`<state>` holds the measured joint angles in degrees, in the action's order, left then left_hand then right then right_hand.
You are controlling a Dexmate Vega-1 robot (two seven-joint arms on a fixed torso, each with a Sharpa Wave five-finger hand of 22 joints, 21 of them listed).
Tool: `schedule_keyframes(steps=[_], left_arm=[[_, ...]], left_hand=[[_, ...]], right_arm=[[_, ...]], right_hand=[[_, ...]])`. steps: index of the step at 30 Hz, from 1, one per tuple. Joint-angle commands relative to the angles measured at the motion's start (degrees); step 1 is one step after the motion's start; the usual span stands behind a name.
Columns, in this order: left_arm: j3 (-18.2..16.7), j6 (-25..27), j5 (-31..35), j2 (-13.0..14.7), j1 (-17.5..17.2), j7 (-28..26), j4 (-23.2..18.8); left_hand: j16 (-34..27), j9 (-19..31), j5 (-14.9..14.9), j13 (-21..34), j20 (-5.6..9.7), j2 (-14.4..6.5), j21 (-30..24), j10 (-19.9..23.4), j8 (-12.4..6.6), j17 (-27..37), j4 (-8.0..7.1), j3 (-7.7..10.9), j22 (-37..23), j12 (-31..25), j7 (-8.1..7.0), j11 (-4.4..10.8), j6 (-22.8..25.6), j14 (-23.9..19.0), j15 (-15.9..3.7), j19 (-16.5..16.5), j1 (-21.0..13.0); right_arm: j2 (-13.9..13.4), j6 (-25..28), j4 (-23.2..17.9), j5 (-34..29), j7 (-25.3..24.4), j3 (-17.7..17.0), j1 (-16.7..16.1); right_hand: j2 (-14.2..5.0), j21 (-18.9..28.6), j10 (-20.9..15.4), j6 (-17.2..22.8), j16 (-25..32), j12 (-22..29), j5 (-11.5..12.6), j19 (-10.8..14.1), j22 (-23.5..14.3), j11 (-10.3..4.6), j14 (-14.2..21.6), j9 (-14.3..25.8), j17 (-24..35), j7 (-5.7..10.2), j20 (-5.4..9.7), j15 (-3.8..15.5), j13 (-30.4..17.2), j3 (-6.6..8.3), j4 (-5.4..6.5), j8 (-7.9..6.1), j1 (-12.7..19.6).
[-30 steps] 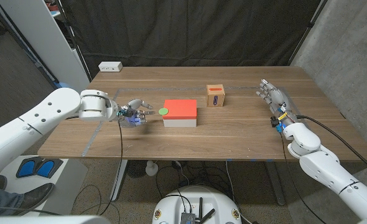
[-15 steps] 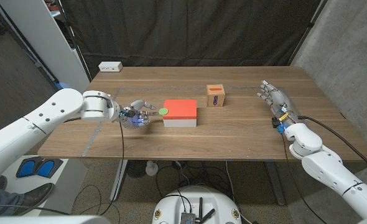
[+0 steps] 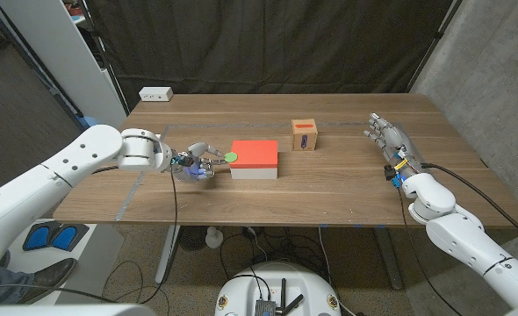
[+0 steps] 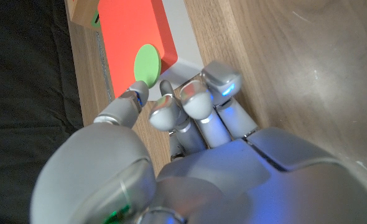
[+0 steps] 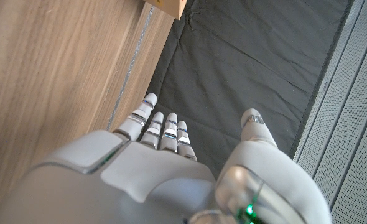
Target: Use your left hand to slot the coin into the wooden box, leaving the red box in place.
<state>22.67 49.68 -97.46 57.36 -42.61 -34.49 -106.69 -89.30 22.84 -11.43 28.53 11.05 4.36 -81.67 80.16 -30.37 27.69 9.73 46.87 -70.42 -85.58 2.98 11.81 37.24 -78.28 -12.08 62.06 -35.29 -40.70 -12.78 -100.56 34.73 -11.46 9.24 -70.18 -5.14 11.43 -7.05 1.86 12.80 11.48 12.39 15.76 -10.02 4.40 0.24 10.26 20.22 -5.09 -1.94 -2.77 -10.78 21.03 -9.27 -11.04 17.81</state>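
Note:
A green coin [image 3: 231, 157] lies on the left end of the red box's top [image 3: 257, 154]; the box has a white base. The coin [image 4: 147, 63] sits just beyond my left fingertips [image 4: 166, 111], on the red box [image 4: 127, 37]. My left hand [image 3: 197, 162] hovers at the box's left side, fingers apart and holding nothing. The small wooden box [image 3: 305, 135], with a slot in its front face, stands behind and to the right of the red box. My right hand [image 3: 391, 140] stands far right with its fingers stretched out, empty.
A white block [image 3: 155, 93] lies at the table's back left corner. A strip of tape [image 3: 132, 189] runs along the table's left part. A corner of the wooden box [image 5: 168, 6] shows beyond my right hand [image 5: 152, 168]. A dark curtain hangs behind.
My left hand has moved right, closing the gap to the red box, and its fingertips now reach the box's coin end. The right hand has stayed still.

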Motion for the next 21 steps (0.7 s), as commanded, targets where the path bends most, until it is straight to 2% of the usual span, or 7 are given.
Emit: schedule_keyframes(steps=[1,14,21], left_arm=[[-0.2,0.4,1.1,-1.4,0.2,0.3,0.3],[-0.4,0.3,1.2,-2.1,0.1,-1.7,-0.2],[0.8,1.9,1.8,-2.7,1.8,-3.4,-0.2]], left_hand=[[-0.1,-0.1,0.2,0.1,1.06,-0.1,-0.1,-0.4,-0.52,0.0,0.08,0.59,-0.3,0.3,-0.10,-0.10,0.2,0.0,0.12,0.3,0.5],[-0.2,-0.9,0.2,-0.1,1.03,-0.3,-0.2,-0.5,-1.41,0.1,0.10,0.71,-0.3,1.0,-0.16,-0.13,0.5,0.0,0.11,0.2,0.4],[0.1,-1.0,0.2,0.1,1.07,-0.7,-0.3,-0.4,-2.11,-0.3,0.29,0.64,-0.2,1.0,-0.50,-0.15,0.9,0.3,0.13,0.1,-0.1]], right_arm=[[0.1,-0.2,0.4,0.0,0.0,-0.2,-0.2],[0.2,-0.3,0.5,0.5,0.0,-0.6,-0.9],[0.4,-0.6,1.1,0.7,0.3,-0.7,-0.9]], right_hand=[[0.12,0.0,-0.6,0.1,0.3,0.1,0.1,0.1,-0.1,-0.04,0.4,0.2,0.0,0.25,-0.20,-0.20,-0.2,0.38,0.15,-0.18,0.6],[0.14,0.0,-0.7,0.1,0.4,0.1,0.1,0.1,-0.1,-0.04,0.5,0.2,0.0,0.30,-0.24,-0.26,-0.2,0.37,0.20,-0.15,0.7],[0.15,0.0,-0.7,0.2,0.4,0.1,0.2,0.1,-0.1,0.01,0.6,0.2,0.0,0.31,-0.29,-0.26,-0.2,0.36,0.21,-0.14,0.7]])
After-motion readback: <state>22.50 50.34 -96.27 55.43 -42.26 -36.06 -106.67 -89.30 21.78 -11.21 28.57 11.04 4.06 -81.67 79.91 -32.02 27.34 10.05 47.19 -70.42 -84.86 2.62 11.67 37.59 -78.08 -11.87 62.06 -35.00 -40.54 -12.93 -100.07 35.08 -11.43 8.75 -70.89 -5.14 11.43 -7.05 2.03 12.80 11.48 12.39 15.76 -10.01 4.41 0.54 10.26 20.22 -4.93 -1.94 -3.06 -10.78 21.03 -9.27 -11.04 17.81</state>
